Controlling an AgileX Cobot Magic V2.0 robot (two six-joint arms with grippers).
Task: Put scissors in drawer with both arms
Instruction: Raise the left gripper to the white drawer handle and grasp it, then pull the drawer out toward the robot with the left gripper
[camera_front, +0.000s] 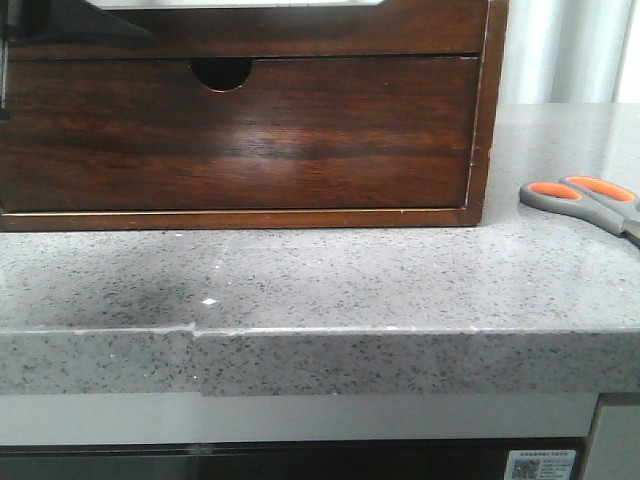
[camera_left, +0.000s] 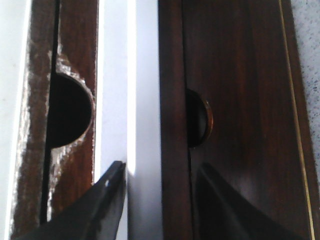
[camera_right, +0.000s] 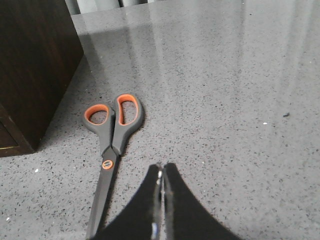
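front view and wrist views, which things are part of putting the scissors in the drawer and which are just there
For the job: grey-handled orange-lined metal scissors; upper dark-brown wooden drawer, pale inside; black left gripper; black right gripper.
Just there: lower dark wooden drawer with half-round notch; grey speckled stone counter.

The scissors (camera_front: 590, 203) lie flat on the tabletop (camera_front: 350, 280), to the right of the wooden cabinet (camera_front: 240, 130) and apart from it. The right claw (camera_right: 161, 175) is just beside their blades.
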